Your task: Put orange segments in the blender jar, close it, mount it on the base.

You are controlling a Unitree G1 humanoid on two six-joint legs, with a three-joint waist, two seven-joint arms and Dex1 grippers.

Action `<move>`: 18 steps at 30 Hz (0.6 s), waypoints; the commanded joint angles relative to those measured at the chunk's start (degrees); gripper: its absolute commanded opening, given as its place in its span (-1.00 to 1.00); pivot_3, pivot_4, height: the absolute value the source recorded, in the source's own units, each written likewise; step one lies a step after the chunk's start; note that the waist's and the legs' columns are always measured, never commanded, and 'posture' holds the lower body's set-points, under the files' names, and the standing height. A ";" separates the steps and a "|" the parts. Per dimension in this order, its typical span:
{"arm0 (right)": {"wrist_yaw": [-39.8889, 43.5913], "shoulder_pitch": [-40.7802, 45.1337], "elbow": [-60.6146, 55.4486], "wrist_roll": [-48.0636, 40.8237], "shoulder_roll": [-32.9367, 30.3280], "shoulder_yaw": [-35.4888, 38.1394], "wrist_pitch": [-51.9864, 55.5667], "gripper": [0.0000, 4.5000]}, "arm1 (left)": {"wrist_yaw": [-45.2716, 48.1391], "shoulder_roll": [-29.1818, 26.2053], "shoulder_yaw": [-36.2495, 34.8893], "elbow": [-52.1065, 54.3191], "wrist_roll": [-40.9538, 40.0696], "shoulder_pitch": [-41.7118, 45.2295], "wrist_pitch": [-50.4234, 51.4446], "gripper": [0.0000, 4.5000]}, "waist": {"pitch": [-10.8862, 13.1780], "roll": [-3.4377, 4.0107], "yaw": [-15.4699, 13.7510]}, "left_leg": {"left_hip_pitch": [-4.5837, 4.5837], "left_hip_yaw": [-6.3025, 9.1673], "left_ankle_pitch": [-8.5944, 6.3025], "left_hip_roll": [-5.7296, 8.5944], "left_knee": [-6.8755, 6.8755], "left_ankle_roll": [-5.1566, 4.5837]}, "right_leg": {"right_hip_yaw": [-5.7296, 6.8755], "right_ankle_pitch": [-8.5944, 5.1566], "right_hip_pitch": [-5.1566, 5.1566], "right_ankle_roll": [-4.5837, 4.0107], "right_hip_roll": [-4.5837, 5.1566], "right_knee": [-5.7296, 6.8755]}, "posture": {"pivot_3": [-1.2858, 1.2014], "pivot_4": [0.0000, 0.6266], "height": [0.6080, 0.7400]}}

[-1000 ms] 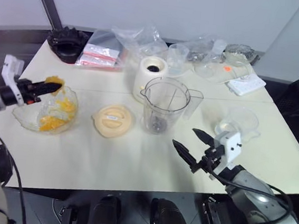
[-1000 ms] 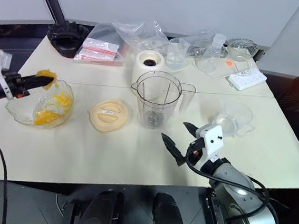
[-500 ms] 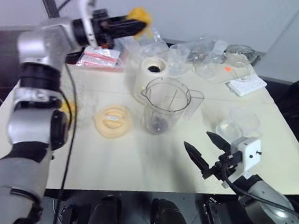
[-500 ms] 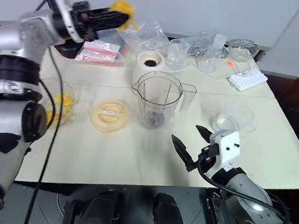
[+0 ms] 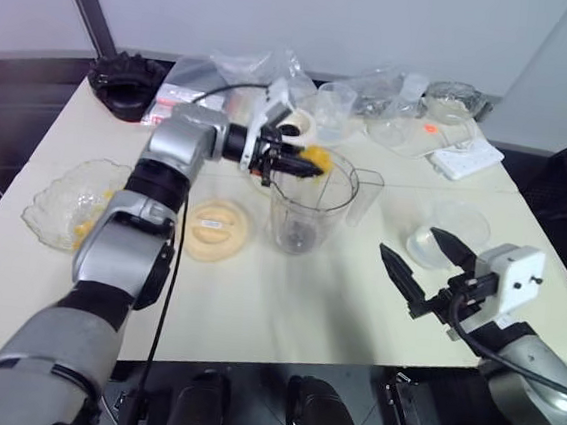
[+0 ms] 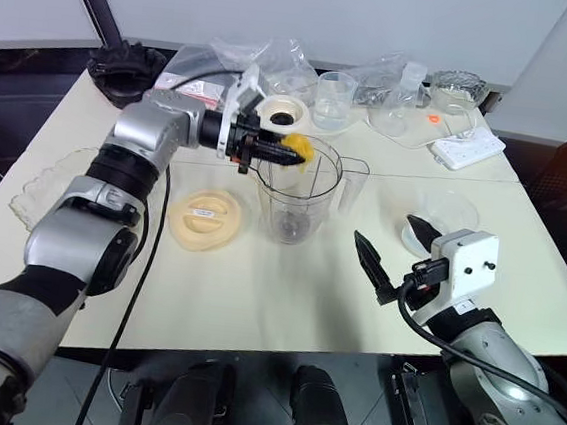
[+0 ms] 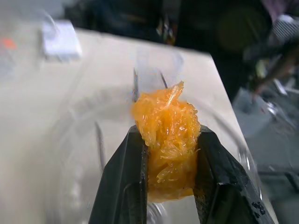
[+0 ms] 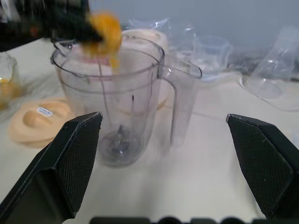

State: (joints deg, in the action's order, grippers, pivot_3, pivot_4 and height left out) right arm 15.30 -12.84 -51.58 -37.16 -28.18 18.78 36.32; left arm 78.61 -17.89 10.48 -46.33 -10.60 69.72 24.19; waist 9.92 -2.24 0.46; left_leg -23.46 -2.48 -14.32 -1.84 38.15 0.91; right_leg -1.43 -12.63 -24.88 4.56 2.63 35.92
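Head views: left gripper (image 5: 305, 164) reaching in from nine o'clock, nearly level, pinched narrow on a clump of orange segments (image 5: 317, 158) right over the open mouth of the blender jar (image 5: 309, 203). Jar upright at table centre, long axis vertical, handle at three o'clock, no fruit visible at its bottom. Directly below the clump: the jar's opening, so probably a plain release next. Base (image 6: 277, 119) just behind the jar at eleven o'clock; lid (image 5: 213, 228) flat at nine o'clock; glass bowl (image 5: 63, 213) with more fruit far out at nine.

Left wrist view: fingers (image 7: 127, 182) clamped on either side of the pulpy clump, jar rim beneath.

Right wrist view: right gripper (image 8: 173, 168) spread wide, holding nothing, aimed at the jar from its near side, well apart; left arm far nearer.
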 commanded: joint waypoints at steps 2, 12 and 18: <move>-0.85 1.00 -0.64 1.29 -0.18 -0.41 -1.10 1.00 | -0.91 0.87 1.08 0.92 1.95 0.13 -1.53 -0.36 | 0.00 0.01 -0.13 | 0.00 -0.01 0.00 0.01 0.00 0.00 | 0.00 0.00 0.02 0.00 0.03 -0.02 | 0.03 -0.52 1.00; -1.58 1.67 1.27 4.37 2.02 -4.37 -2.62 1.00 | -5.49 2.44 -2.79 0.48 0.52 2.04 -3.36 0.98 | -0.01 0.02 -1.00 | 0.02 0.02 0.00 0.02 0.03 0.00 | 0.01 0.00 0.07 0.00 0.04 -0.04 | 0.03 -0.52 1.00; -3.02 0.13 5.37 10.20 4.03 -4.33 -6.55 1.00 | -5.27 1.54 -10.92 8.88 -9.07 2.92 4.85 0.98 | 0.02 0.03 -1.02 | -0.06 0.02 0.00 0.02 0.01 -0.01 | 0.02 -0.01 0.00 0.01 0.01 -0.09 | 0.03 -0.52 1.00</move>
State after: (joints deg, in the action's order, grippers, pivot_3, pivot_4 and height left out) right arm 12.81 -12.15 -46.20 -28.76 -24.60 13.78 31.82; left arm 73.20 -15.57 2.61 -42.22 -15.91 70.61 26.89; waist 9.94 -2.21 -0.57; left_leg -23.52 -2.46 -14.34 -1.82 38.14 0.89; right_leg -1.40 -12.65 -24.88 4.59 2.64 35.82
